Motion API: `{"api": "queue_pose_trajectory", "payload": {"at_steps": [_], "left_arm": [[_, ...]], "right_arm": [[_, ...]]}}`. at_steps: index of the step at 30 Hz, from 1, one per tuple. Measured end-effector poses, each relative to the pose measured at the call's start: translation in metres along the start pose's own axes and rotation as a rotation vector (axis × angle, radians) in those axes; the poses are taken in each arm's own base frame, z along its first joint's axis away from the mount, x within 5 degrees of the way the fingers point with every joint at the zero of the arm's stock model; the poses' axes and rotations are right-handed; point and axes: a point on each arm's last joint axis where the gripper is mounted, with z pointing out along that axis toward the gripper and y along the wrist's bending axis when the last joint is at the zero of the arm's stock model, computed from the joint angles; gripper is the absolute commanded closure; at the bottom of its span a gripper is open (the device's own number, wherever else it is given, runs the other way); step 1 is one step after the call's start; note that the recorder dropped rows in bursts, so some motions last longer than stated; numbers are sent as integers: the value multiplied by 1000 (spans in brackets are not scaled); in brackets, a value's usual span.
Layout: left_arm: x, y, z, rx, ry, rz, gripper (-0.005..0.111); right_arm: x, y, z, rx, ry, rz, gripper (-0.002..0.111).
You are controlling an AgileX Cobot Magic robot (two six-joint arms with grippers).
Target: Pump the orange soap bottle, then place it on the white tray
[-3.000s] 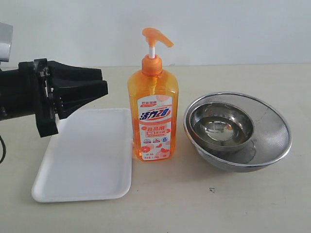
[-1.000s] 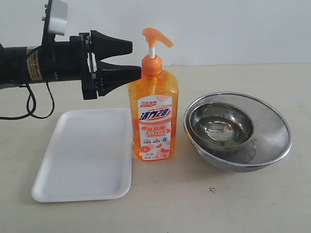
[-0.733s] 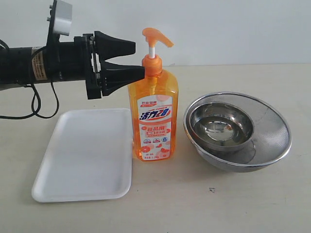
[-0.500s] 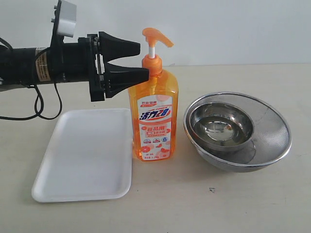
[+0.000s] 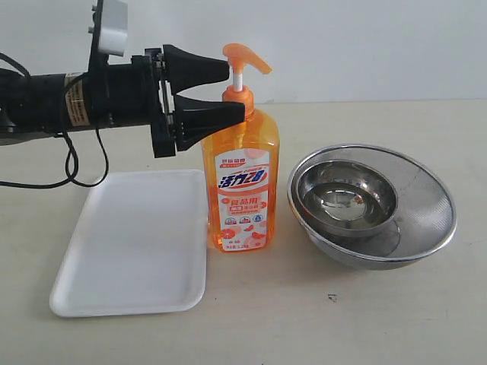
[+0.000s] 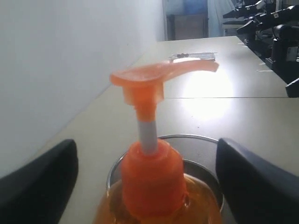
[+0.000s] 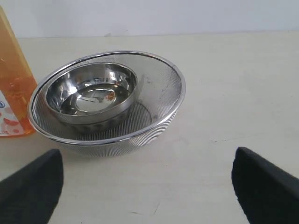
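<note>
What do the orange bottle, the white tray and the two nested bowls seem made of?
Orange soap bottle: glossy translucent plastic; liquid shows through. White tray: matte, opaque, likely plastic or foam; unclear which. Inner bowl: polished steel, mirror-like reflections. Outer bowl: steel rim, walls apparently fine mesh.

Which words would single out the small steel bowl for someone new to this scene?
On the beige table, find the tall orange soap bottle. Right of it in the exterior view sits a wide steel mesh colander, and the small bowl rests inside that. Unlike the colander, its walls are solid and mirror-shiny.
</note>
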Motion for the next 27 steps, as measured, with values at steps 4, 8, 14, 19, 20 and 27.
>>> {"api": "queue_pose_trajectory", "payload": {"at_steps": [4,8,14,19,20,27], "left_arm": [[2,1,1,-8,-5,-10,31],[10,3,3,-11,0,-31,31],[16,11,10,-2,-1,-46,31],[14,6,21,30,-6,-41,31],[14,5,23,36,-5,-42,31],[14,-3,30,73,3,-51,49]], "right_arm": [[0,0,0,0,0,0,21],[0,0,0,0,0,0,21],[0,0,0,0,0,0,21],[0,0,0,0,-2,0,21],[0,0,0,0,-2,0,21],[0,0,0,0,-2,0,21]]}}
